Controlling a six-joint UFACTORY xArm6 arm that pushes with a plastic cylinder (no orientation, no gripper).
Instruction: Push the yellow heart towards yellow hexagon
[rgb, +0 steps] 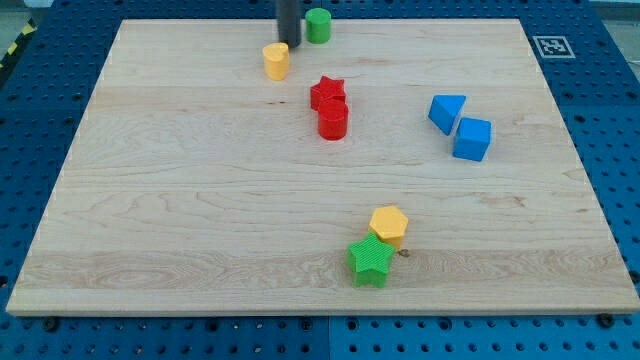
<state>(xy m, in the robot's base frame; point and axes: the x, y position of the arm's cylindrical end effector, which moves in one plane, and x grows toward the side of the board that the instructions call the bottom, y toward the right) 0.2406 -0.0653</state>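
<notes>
With my tip (288, 44), a bare rod holding nothing, just at 1 o'clock of the yellow heart (276, 61) near the board's top, I judge an off-centre shove could deflect it into the red star (327, 93) and red cylinder (333, 120), short of the yellow hexagon (388, 224) touching the green star (370, 261).
</notes>
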